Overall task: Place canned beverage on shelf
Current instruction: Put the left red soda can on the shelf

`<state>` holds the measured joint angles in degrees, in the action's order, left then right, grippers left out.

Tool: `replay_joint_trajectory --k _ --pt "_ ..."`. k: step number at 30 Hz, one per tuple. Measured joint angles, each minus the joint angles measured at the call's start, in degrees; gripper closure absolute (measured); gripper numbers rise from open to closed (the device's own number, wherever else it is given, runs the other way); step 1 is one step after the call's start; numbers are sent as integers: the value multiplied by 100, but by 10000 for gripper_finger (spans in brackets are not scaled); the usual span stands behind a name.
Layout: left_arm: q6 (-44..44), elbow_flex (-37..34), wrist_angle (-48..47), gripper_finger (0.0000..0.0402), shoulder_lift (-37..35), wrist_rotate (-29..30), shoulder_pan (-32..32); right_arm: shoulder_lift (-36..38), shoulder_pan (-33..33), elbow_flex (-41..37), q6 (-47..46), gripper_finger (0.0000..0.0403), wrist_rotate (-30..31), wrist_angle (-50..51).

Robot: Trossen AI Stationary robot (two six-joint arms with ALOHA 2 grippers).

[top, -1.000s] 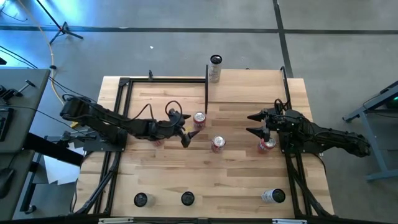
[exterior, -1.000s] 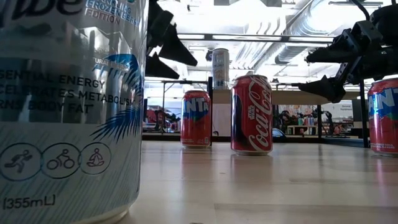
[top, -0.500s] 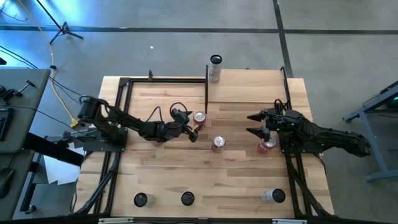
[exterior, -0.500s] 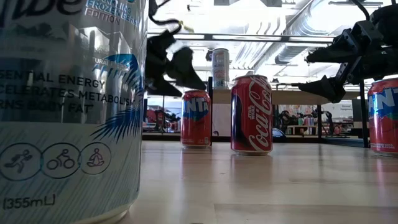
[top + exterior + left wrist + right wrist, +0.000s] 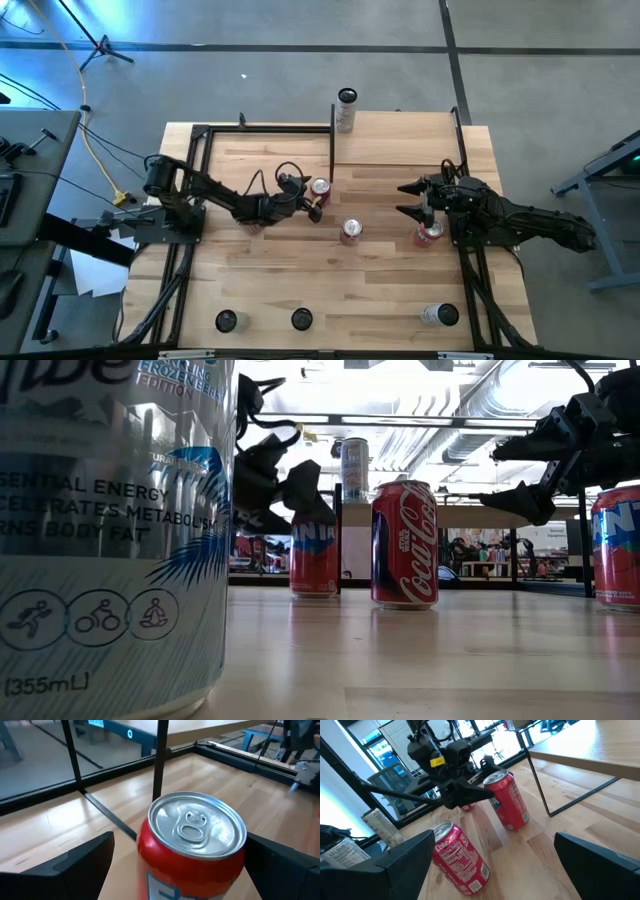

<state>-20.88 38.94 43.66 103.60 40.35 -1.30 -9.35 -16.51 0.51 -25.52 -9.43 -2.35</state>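
A red Fanta can (image 5: 192,845) stands upright on the plank table just left of the shelf's black upright (image 5: 332,140). My left gripper (image 5: 313,199) is open and reaches level toward the can from the table's left. Its fingers (image 5: 80,865) stand on either side of the can, and I see no touch. The shelf (image 5: 410,140) is a pale board at the far right, with a tall silver can (image 5: 346,110) standing on its far left corner. My right gripper (image 5: 410,200) hangs open above the table at the right, beside another red can (image 5: 428,234).
A Coca-Cola can (image 5: 350,231) stands mid-table, to the near right of the Fanta can. Three more cans (image 5: 226,320) (image 5: 301,319) (image 5: 438,316) sit along the near edge. A black metal frame (image 5: 200,150) borders the table's far left part.
My left gripper has sunk and gone toward the table's far right, up to the red Fanta can. Its open fingers now flank the can. The can has not moved.
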Motion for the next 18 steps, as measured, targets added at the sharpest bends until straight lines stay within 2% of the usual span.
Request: replay_joint_trajectory --k 5,11,14,18 --pt "-5 0 9 7 25 -369 138 0 0 0 0 4 2 0" --pt "-17 0 159 18 25 -476 176 -2 -1 -1 0 4 20 0" --pt "-168 0 239 48 25 -548 174 0 1 -1 0 4 20 0" --pt "-331 0 290 106 23 -634 169 -2 1 0 0 4 17 0"
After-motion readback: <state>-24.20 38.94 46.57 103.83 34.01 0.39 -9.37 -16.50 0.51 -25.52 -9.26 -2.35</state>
